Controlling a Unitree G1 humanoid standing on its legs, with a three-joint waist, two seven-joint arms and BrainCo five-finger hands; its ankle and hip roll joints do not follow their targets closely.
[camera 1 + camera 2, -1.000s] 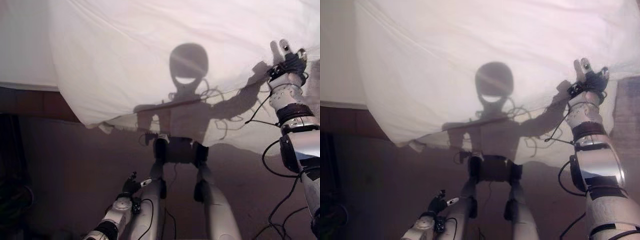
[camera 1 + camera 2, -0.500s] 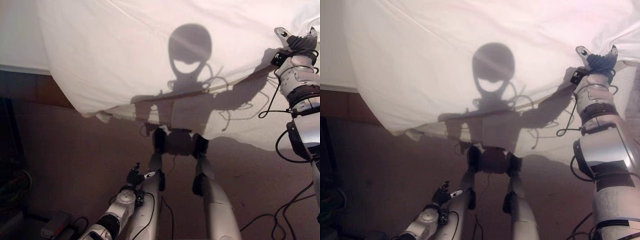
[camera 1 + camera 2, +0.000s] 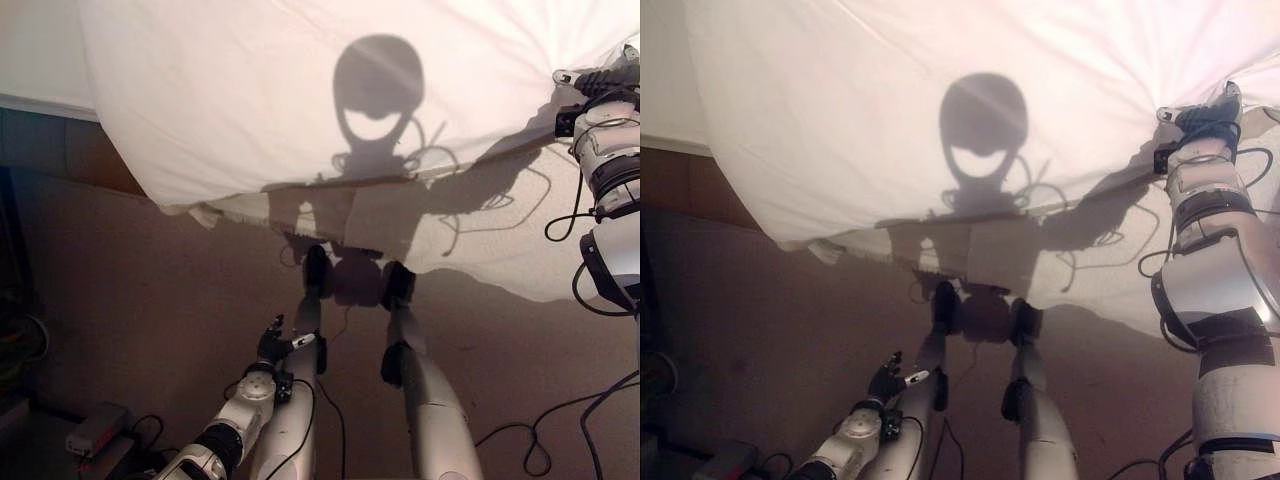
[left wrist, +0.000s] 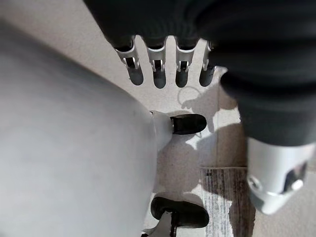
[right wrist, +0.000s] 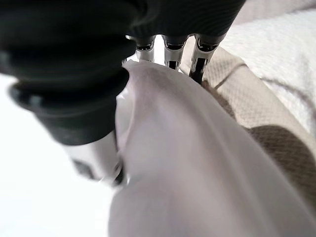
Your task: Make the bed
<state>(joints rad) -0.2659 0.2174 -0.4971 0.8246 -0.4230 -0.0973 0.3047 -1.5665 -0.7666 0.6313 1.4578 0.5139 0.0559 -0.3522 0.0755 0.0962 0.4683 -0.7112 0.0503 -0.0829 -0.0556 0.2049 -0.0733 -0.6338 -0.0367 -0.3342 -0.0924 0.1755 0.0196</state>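
At the lower left, the left hand (image 3: pixel 272 345) is hung low by the floor (image 3: pixel 150 300), its fingers relaxed and nothing held. Across the upper middle, the white sheet (image 3: pixel 250 90) is draped, its lower edge hanging above the floor. At the upper right, the right hand (image 3: pixel 1200 118) is raised with the sheet's edge pinched in its curled fingers. The spreading step appears under way; next, the edge probably needs drawing further over the bed.

The white sheet (image 3: pixel 300 90) is running off the picture's upper edge. Its folds are covering the right hand's (image 5: pixel 168 49) fingertips, hiding their grip.
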